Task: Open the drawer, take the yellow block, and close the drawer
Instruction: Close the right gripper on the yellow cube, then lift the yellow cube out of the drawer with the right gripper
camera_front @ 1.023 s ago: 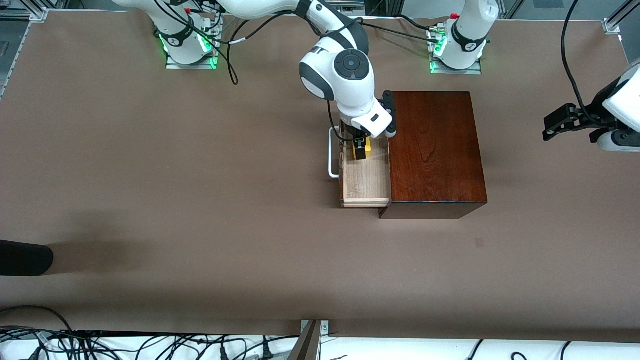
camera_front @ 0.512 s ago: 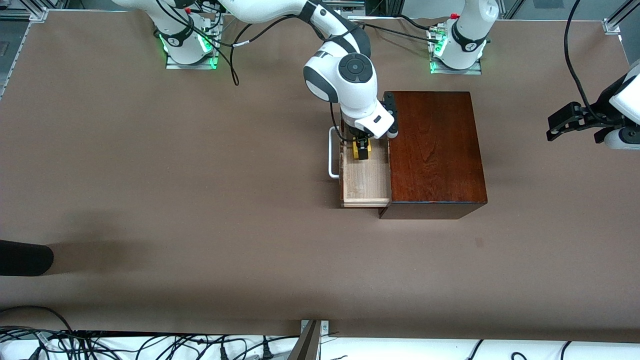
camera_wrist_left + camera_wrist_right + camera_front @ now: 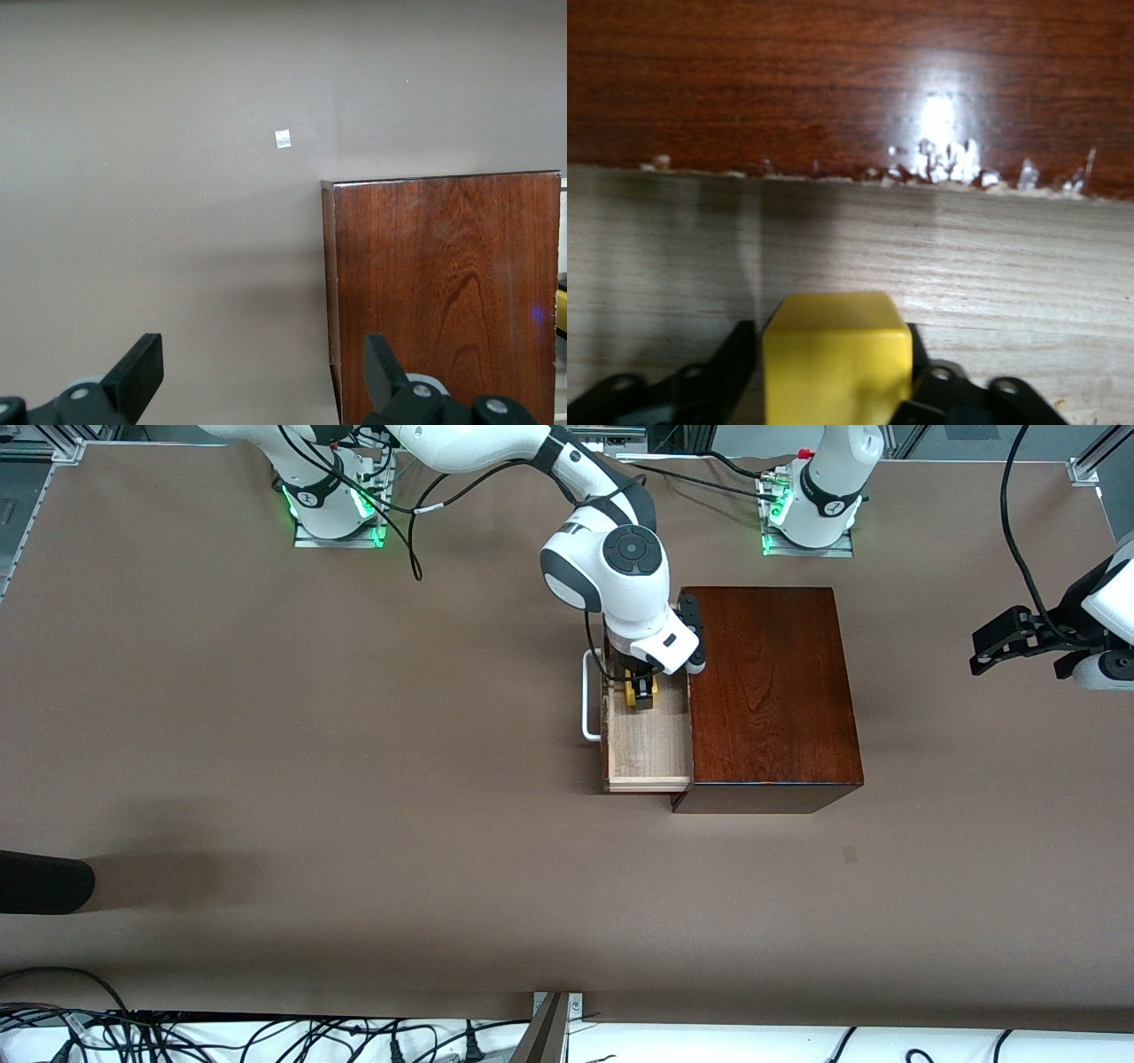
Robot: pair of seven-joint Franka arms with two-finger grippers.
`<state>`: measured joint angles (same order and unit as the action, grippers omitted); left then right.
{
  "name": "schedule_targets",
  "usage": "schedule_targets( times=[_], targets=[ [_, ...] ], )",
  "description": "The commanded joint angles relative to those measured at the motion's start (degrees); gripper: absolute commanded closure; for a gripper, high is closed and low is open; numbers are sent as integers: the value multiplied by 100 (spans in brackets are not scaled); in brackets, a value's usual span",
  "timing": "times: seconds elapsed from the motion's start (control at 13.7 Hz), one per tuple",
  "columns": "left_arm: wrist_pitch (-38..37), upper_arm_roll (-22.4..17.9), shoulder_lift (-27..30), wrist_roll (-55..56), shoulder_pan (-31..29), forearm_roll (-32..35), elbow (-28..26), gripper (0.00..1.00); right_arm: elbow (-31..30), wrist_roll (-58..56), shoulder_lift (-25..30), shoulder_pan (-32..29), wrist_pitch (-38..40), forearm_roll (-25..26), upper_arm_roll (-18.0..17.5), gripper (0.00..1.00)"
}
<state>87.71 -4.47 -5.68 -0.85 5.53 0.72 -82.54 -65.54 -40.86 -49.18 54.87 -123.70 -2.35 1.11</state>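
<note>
Over the open drawer [image 3: 647, 748], the right gripper [image 3: 640, 692] is closing on the yellow block [image 3: 631, 694] between its fingers [image 3: 735, 350], just above the pale-wood tray floor near the dark box [image 3: 769, 691]. Toward the left arm's end of the table [image 3: 266, 735], the left gripper [image 3: 979, 657] is waiting with fingers spread apart.

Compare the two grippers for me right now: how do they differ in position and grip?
The right gripper is down in the open drawer, closing on the yellow block; the left gripper hangs open and empty over the bare table beside the box, waiting. Both have dark fingers.
</note>
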Motion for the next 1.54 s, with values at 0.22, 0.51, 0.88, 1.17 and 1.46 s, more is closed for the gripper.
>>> schedule_targets(
  times=[0.22,0.51,0.88,1.17,1.46],
  targets=[
    [1,-2,-20,-56,-34,-54,80,0,226,43,-101,112,109,77,91,100],
    [1,-2,-29,-56,-25,-54,80,0,461,61,-74,112,626,68,73,100],
    [1,-1,-29,-56,-25,-54,80,0,1042,52,31,103,1681,33,56,100],
    [9,7,-38,-56,-16,-54,80,0,1105,52,303,33,2270,32,152,100],
    [9,16,-38,-56,-16,-54,80,0,1035,70,690,-151,2491,6,556,100]
  ],
)
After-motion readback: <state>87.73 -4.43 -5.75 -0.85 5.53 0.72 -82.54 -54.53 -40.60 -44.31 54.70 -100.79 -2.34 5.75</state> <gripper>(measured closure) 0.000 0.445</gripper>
